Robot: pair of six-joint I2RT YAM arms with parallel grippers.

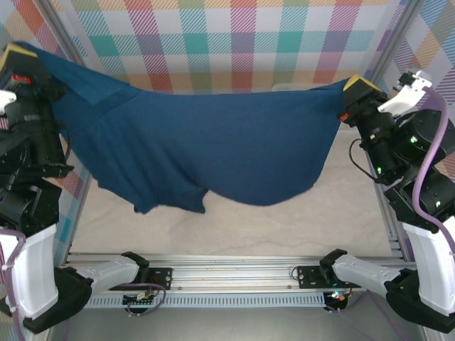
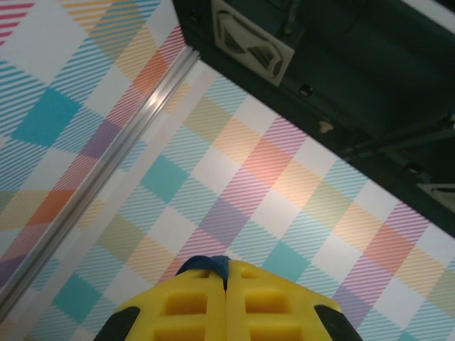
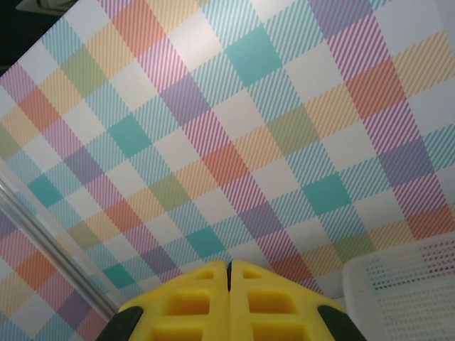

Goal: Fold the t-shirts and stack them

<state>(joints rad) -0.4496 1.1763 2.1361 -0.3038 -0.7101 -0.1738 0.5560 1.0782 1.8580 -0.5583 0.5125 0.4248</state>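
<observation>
Navy cloth t-shirt (image 1: 213, 149) hangs stretched above the pale table (image 1: 284, 220), its upper edge pinched by left gripper (image 1: 13, 58) and right gripper (image 1: 360, 85), both clamped shut. Step: spreading. Next: lower it flat under even tension

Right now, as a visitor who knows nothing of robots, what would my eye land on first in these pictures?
A navy t-shirt hangs in mid-air like a hammock across the middle. One end is pinched by the left gripper at the far left and the other by the right gripper at the right, and it sags above the pale table. Behind it, a bright pastel checked wall runs across the back.
</observation>
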